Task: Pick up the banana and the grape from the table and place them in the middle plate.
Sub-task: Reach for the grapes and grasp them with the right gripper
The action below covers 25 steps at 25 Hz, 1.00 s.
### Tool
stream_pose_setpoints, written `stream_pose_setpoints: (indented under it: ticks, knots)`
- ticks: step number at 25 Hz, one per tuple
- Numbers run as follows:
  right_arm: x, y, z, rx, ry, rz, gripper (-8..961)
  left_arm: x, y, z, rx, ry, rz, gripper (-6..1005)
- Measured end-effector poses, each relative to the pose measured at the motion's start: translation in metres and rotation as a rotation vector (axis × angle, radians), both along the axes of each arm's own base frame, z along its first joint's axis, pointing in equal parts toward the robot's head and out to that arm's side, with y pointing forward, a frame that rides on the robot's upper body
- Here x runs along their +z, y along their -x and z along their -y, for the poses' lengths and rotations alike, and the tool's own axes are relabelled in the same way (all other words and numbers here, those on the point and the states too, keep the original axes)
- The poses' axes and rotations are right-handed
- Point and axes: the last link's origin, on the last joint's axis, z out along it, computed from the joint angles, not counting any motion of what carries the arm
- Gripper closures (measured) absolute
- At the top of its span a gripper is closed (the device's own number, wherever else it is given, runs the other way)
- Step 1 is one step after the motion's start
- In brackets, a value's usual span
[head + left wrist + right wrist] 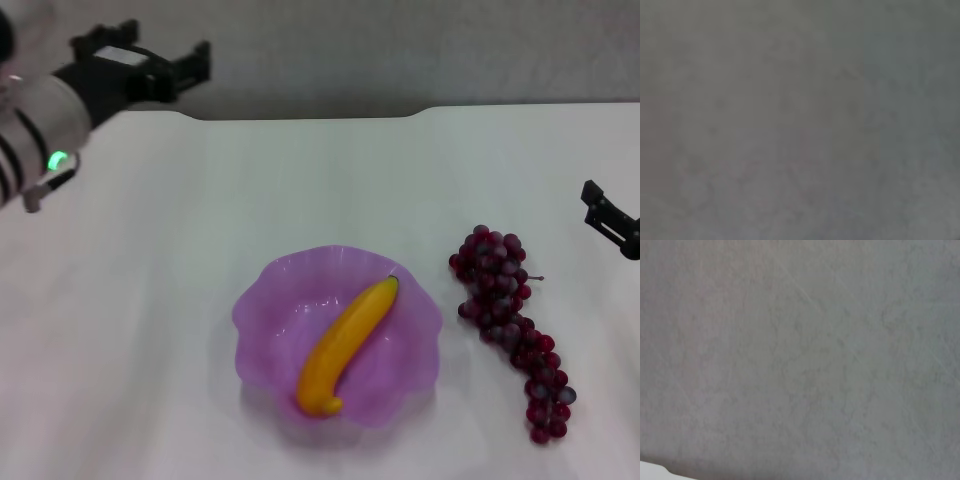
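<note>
Nearest the camera, at the lower centre of the head view, sits the translucent light purple plastic plate with a wavy scalloped rim [262,310], one of its kind, resting on the plain flat white table [150,300] that fills most of the frame below a grey wall [400,50] along the top. One smooth curved yellow-orange plastic banana with a dark green tip [345,345] lies diagonally inside the plate, so that half of the task looks done. One long bunch of glossy dark red-purple grapes on a thin brown stem [510,325] lies on the table just right of the plate, apart from its rim. Two grippers show: the left gripper [185,65] hangs raised at the upper left, its black jaws parted and holding nothing, well apart from the fruit; the right gripper [612,218] peeks in at the right edge, near the bunch's upper end, and I cannot tell how its jaws stand. Both wrist views show only blank grey surface. As a judgement, the bunch is the risk: it is lumpy and loose, so a pinch on a few outer grapes could slip, or the trailing end could catch the scalloped rim and shove the plate or nudge the banana.
</note>
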Motion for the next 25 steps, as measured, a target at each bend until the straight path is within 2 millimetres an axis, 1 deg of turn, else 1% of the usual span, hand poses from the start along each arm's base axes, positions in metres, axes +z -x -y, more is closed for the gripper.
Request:
stream_pose_setpoints:
  ticks: [6,12,15,16,17,18,20,21,25]
  knots:
    - [0.0,0.0,0.0,0.001,0.001,0.001,73,0.021,0.013,-0.002,0.024,-0.005,0.071,117]
    - [-0.001,0.001,0.0,0.002,0.003,0.001,73,0.039,0.026,-0.002,-0.003,0.012,0.156,118]
    - [-0.001,0.001,0.0,0.004,0.004,0.001,73,0.045,0.036,-0.001,-0.029,0.027,0.209,118]
    - [-0.002,0.003,0.0,0.009,0.008,0.001,73,0.049,0.043,0.0,-0.046,0.027,0.235,119]
    - [-0.002,0.003,0.0,0.009,0.008,0.001,74,0.049,0.043,0.0,-0.046,0.027,0.235,119]
    - [-0.003,0.003,0.0,0.011,0.01,0.001,74,0.051,0.051,0.002,-0.057,0.017,0.247,119]
    - [-0.003,0.004,0.0,0.013,0.011,0.001,74,0.052,0.058,0.003,-0.054,0.006,0.243,119]
    - [-0.003,0.004,0.0,0.013,0.01,0.001,74,0.052,0.058,0.003,-0.054,0.006,0.243,120]
    - [-0.004,0.005,0.0,0.016,0.012,0.001,73,0.053,0.075,0.006,-0.043,-0.003,0.268,120]
